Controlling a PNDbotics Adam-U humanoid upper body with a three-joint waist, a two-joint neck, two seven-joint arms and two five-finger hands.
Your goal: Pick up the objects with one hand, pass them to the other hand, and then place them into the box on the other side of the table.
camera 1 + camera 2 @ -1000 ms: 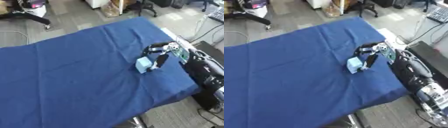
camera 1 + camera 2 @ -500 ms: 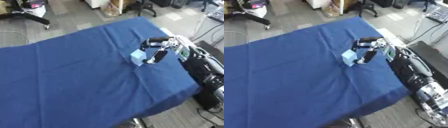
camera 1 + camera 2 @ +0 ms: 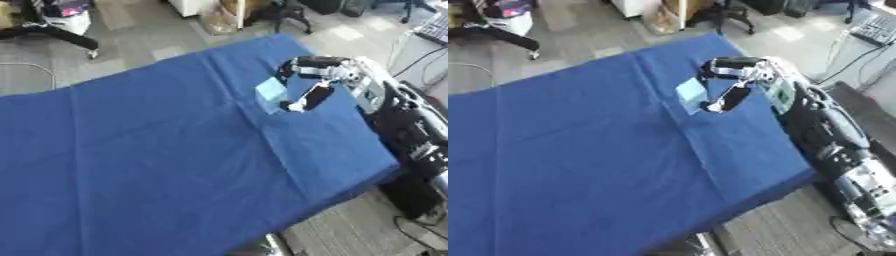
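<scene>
1. The block [image 3: 272,95] is a small pale-blue, boxy thing with flat faces; the lighter face turns up and toward the camera.
2. It sits tilted, one corner low, above the blue table cloth [image 3: 157,150]; it is lifted clear of the cloth.
3. It lies near the cloth's far right corner, well apart from its near edge.

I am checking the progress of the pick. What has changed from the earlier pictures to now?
The right robot hand has carried the light blue block up from the blue cloth and toward the table's far side; part of the shift may come from the camera's own tilt. It already held the block one second ago, so nothing was newly taken or let go. The cloth's creases have shifted near the right hand, and the left robot hand shows in no view.
</scene>
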